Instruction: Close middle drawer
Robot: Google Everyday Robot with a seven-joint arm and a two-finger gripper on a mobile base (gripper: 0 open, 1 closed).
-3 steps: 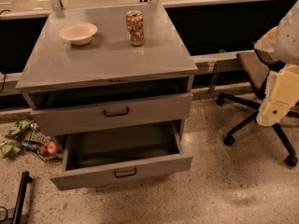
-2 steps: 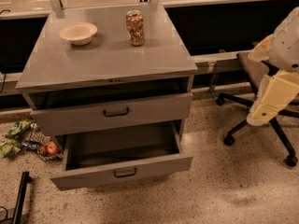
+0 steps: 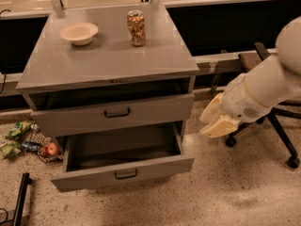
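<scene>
The middle drawer [image 3: 123,173] is a wide grey metal drawer with a small black bar handle. It is pulled far out at the bottom of the grey cabinet [image 3: 110,55], and its deep box looks empty. My gripper [image 3: 217,120], cream-coloured on a white arm, hangs to the right of the cabinet. It is level with the drawer's right side, a short way off and not touching it.
The drawer above [image 3: 117,113], with a larger handle, stands slightly out. A bowl [image 3: 79,33] and a can [image 3: 136,28] sit on the cabinet top. An office chair [image 3: 277,121] stands behind my arm. An apple and wrappers [image 3: 33,142] lie on the floor at left.
My arm and gripper have moved left and down, from beside the chair to near the cabinet's right side. The drawers have not moved.
</scene>
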